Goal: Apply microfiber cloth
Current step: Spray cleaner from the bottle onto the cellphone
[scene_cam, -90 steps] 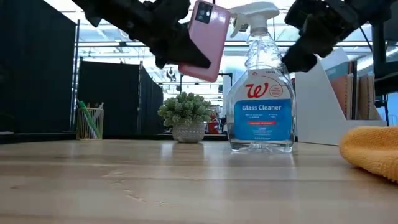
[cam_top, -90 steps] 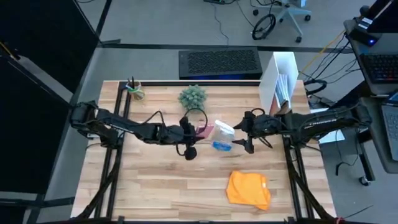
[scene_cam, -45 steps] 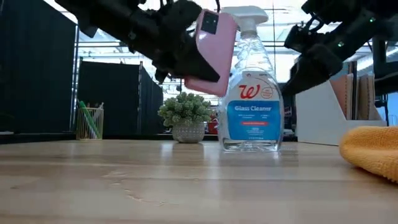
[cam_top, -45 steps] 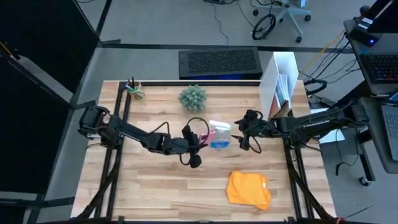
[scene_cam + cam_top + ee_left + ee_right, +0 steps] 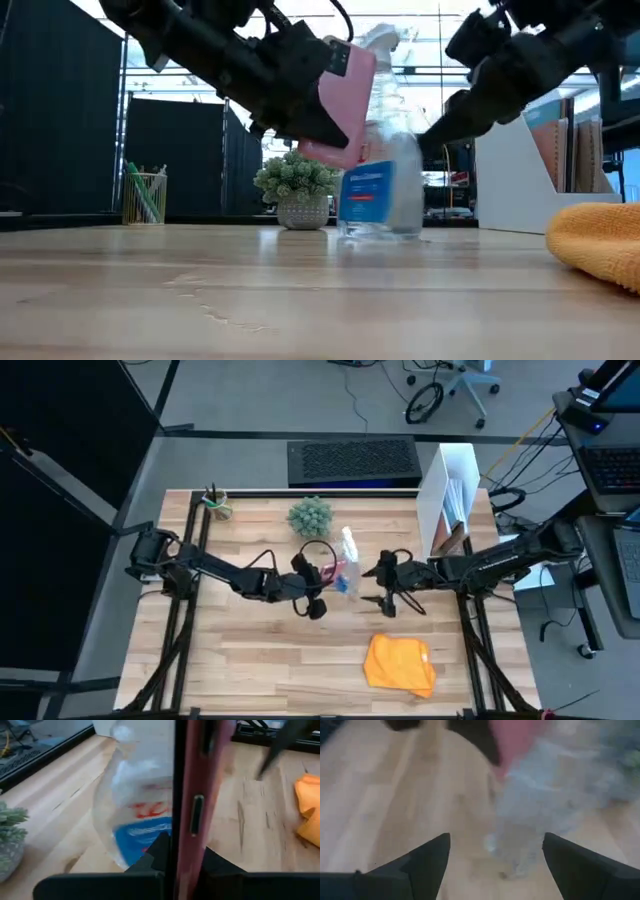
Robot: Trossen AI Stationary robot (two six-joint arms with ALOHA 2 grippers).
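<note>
The orange microfiber cloth lies crumpled on the table near the front right and shows at the low view's right edge; no gripper touches it. My left gripper is at mid-table, shut on a smartphone in a pink case held above the table. A clear spray bottle with a blue label stands just beyond the phone. My right gripper hangs open to the bottle's right, and in its wrist view the bottle is ahead of the open fingers. My left gripper pinches the phone between its two fingers, one on the pink back and one on the dark front, at the phone's end nearest the wrist. The fingers come from the table's left. The phone is clear of the table, tilted, its pink back toward the near edge. My right gripper's lower finger is close to the bottle's right side; whether it touches, I cannot tell.
A small potted plant and a pen cup stand along the far edge. A white file holder is at the far right. Bare wood lies between the grippers and the near edge, left of the cloth.
The spray bottle has slid toward the table's left and far edge and turned, so its label faces more leftward. My left gripper has carried the phone a little toward the right, in front of the bottle. My right gripper has moved toward the table's left, staying open.
</note>
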